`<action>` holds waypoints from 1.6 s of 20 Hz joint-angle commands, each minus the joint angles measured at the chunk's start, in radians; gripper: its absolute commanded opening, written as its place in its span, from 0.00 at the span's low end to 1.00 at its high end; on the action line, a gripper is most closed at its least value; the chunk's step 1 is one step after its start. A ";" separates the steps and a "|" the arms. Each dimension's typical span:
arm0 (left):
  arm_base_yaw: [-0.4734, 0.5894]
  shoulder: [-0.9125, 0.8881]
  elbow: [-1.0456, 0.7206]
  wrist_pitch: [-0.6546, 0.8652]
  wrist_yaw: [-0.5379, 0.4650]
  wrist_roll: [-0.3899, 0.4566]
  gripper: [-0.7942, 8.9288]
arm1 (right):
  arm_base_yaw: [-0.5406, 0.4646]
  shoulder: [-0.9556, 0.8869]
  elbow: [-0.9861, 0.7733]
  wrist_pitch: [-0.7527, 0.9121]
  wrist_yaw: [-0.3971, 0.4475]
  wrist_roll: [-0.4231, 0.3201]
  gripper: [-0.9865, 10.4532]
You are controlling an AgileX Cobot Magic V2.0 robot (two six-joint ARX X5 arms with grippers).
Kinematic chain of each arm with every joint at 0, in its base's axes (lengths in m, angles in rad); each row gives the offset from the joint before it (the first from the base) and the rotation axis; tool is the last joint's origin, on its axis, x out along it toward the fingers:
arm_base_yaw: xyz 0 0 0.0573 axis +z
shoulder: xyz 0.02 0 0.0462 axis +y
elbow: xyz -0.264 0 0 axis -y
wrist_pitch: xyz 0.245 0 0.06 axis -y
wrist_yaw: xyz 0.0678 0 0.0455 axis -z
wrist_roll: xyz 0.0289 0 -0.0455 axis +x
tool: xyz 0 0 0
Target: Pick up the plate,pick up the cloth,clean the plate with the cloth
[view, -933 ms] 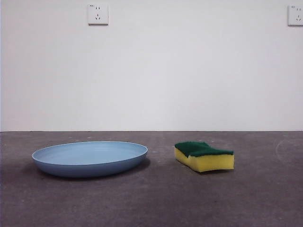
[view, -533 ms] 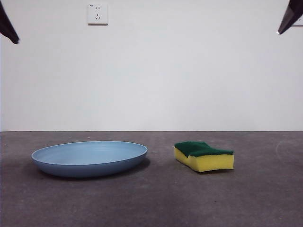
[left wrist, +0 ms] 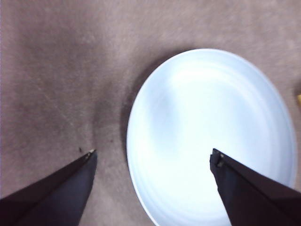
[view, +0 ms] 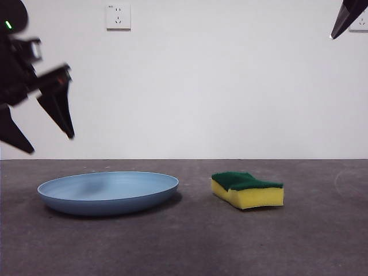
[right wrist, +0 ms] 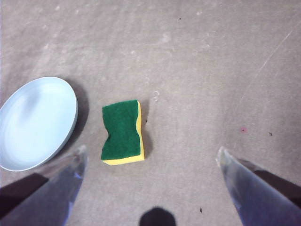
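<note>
The light-blue plate (view: 109, 192) lies flat on the table at the left. The cloth is a yellow sponge with a green top (view: 247, 190), lying to the plate's right and apart from it. My left gripper (view: 50, 144) is open and empty, hanging above the plate's left edge. In the left wrist view the gripper (left wrist: 153, 152) has its jaws wide apart over the plate (left wrist: 211, 132) and its rim. My right gripper (right wrist: 151, 149) is open and empty, high above the sponge (right wrist: 121, 132), with the plate (right wrist: 35, 122) beside it. Only a black tip (view: 345, 20) of it shows in the front view.
The dark grey table (view: 190, 247) runs back to a white wall. Two wall sockets (view: 118, 17) (view: 359, 20) sit high on the wall. A faint round mark shows on the table at the far right (view: 351, 181).
My left gripper has come down from the top left corner to just above the plate's left edge. The right tip has shifted only slightly. Plate and sponge have not moved.
</note>
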State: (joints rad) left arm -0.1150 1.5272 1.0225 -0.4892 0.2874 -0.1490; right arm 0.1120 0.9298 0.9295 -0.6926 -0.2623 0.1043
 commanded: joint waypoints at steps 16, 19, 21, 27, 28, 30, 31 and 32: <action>-0.037 0.233 0.007 0.069 -0.075 0.092 0.07 | 0.084 0.007 0.003 0.005 -0.002 -0.009 0.50; -0.037 0.220 0.007 0.055 -0.070 0.096 0.07 | 0.141 0.053 0.014 0.014 -0.002 -0.021 0.50; -0.042 0.174 0.007 0.046 -0.069 0.096 0.07 | 0.192 0.133 0.050 0.011 -0.002 -0.038 0.50; -0.055 -0.063 0.007 -0.014 -0.069 0.098 0.07 | 0.311 0.490 0.250 0.009 0.073 -0.116 0.50; -0.055 -0.104 0.007 -0.030 -0.070 0.098 0.07 | 0.322 0.548 0.280 0.009 0.091 -0.127 0.50; -0.056 -0.178 0.007 -0.053 -0.069 0.098 0.07 | 0.327 0.654 0.332 0.011 0.114 -0.133 0.50; -0.056 -0.203 0.007 -0.061 -0.069 0.098 0.07 | 0.328 0.693 0.346 0.011 0.115 -0.143 0.49; -0.056 -0.233 0.007 -0.077 -0.069 0.098 0.07 | 0.329 0.732 0.357 0.015 0.116 -0.148 0.49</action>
State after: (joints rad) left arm -0.1669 1.2949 1.0393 -0.5671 0.2172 -0.0601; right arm 0.4385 1.6550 1.2850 -0.6769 -0.1524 -0.0273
